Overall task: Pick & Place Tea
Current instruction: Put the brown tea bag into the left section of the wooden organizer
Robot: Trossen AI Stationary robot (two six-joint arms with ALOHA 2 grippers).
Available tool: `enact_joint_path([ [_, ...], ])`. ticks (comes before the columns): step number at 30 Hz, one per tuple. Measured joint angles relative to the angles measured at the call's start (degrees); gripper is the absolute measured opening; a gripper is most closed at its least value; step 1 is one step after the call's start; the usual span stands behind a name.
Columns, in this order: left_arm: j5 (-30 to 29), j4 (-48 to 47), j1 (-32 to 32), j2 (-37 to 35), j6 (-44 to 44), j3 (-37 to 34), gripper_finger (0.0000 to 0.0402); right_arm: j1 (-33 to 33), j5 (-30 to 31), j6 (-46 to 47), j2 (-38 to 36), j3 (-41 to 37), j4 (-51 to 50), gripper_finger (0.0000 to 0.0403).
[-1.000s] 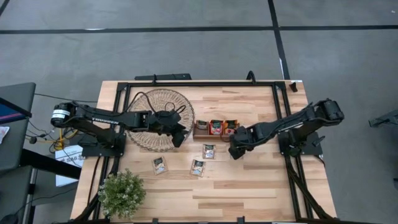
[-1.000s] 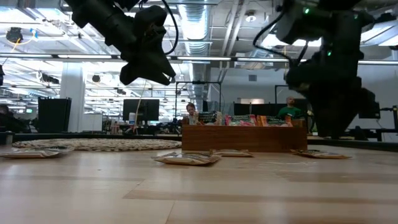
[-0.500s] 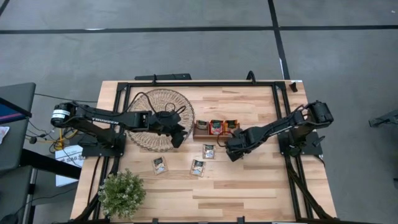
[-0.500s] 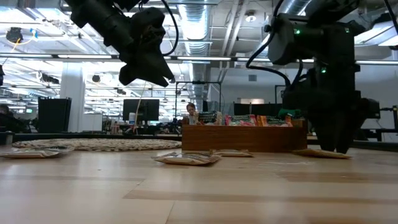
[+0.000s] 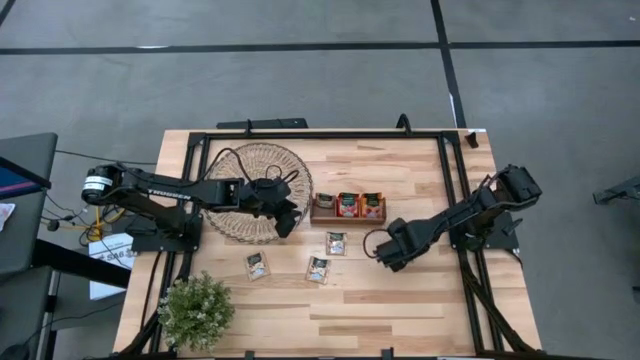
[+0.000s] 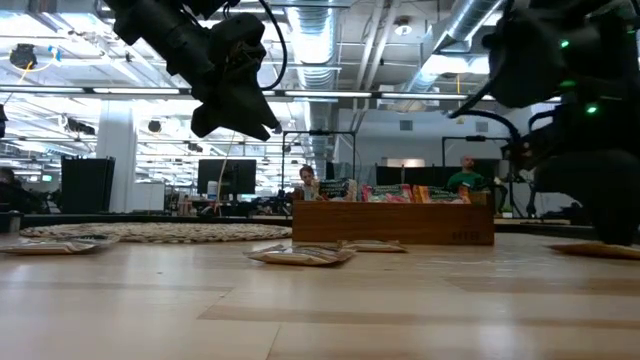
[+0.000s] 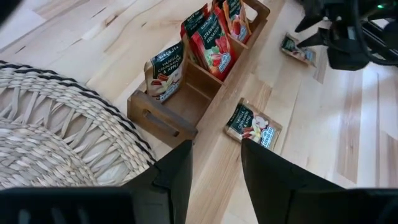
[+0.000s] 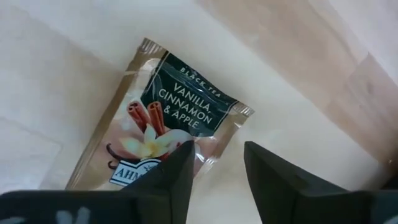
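R gripper [image 8: 214,180] low over vanilla sachet [image 8: 161,127] on desk [image 8: 298,124]; fingers apart, straddling its corner, long axis diagonal. L gripper [image 5: 290,215] farther, fingers apart.

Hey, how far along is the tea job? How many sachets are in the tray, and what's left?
Done: at least five sachets stand in the wooden tray. In hand: the right hand is low over a vanilla sachet lying flat on the table, fingers apart, not yet gripping. Left: that one plus three loose sachets. The left hand waits open by the woven mat.
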Motion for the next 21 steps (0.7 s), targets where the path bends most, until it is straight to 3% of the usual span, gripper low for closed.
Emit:
enact_joint_path([
  [9,0.68,0.07,0.01,-0.02,-0.02,1.31,0.0128,3.25,-0.89,4.8,-6.51,0.02,-2.33,0.0184],
  [12,0.81,-0.01,0.0,-0.02,0.87,2.29,0.0128,3.23,1.6,6.04,-8.15,0.13,-2.81,0.0192],
  [17,0.81,0.0,0.0,-0.04,1.11,3.33,0.0128,1.31,4.73,5.57,-6.95,-0.26,-0.87,0.0194],
  [21,0.81,-0.37,0.01,-0.04,1.06,3.41,0.0128,0.01,2.98,4.07,-3.69,-2.94,6.69,0.0195],
])
